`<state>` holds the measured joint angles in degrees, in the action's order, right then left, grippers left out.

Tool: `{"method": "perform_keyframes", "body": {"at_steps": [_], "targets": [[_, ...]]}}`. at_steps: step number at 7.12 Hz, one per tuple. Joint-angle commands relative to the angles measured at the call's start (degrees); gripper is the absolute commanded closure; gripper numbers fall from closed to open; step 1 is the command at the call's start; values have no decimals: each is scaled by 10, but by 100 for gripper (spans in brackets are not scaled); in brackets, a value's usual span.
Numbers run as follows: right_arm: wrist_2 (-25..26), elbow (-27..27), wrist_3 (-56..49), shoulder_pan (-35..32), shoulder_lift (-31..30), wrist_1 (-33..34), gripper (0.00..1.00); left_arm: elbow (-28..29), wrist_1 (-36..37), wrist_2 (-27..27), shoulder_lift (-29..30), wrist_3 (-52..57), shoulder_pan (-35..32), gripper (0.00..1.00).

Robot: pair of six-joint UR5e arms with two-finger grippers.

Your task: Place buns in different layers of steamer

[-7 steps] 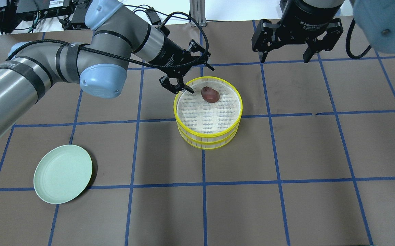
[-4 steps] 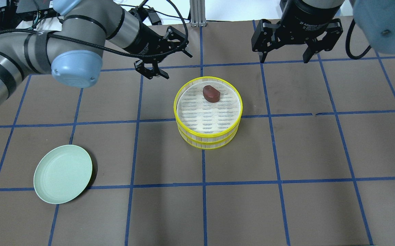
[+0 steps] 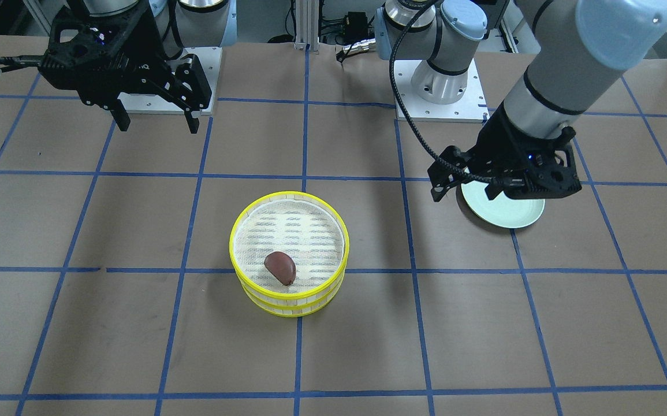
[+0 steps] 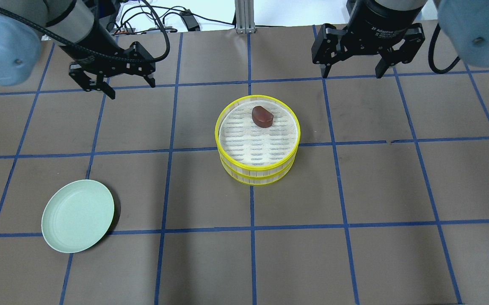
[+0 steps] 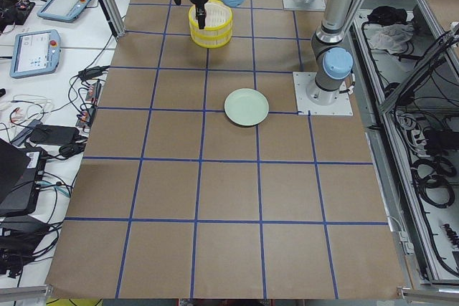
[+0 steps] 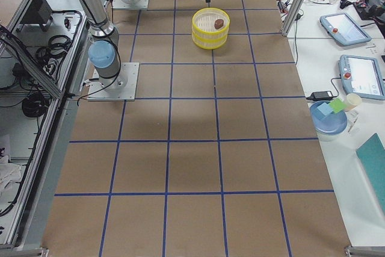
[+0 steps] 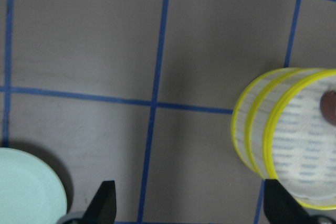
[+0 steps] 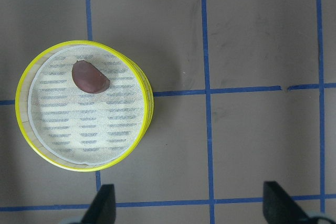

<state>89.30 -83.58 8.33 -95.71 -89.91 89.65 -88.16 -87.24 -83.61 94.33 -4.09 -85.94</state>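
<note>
Pulled back from the steamer rim, the left fingers point(image 4: 105, 91) hang wide and empty, the right fingers point(image 4: 325, 70) wide too, while the reddish-brown bun point(image 4: 262, 116) lies on the top layer point(image 4: 216, 136), so placing looks finished; no cream bun shows.

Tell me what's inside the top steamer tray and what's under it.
Inside the top tray lies one brown bun, near the rim. Under it sits the second tray, stacked directly beneath. The top tray covers the second tray's inside, so its contents cannot be seen.

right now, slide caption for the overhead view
dark reddish-brown bun in top yellow-rimmed steamer tray; left gripper and right gripper both open
</note>
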Motion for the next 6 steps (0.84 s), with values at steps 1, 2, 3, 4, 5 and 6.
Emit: {"method": "perform_keyframes", "body": {"at_steps": [1, 2, 3, 4, 5, 6], "targets": [[0, 0, -1, 1, 0, 0, 0, 11, -64, -45, -52, 5, 2, 0], [0, 0, -1, 1, 0, 0, 0, 6, -64, -49, -60, 7, 4, 0], [0, 0, -1, 1, 0, 0, 0, 1, -71, -64, -70, 7, 3, 0], [0, 0, -1, 1, 0, 0, 0, -3, -71, -80, -75, 7, -1, 0], [0, 0, -1, 1, 0, -1, 0, -5, -72, -81, -75, 7, -1, 0], [-1, 0, 0, 0, 0, 0, 0, -7, -72, -81, -75, 7, -1, 0]]}}
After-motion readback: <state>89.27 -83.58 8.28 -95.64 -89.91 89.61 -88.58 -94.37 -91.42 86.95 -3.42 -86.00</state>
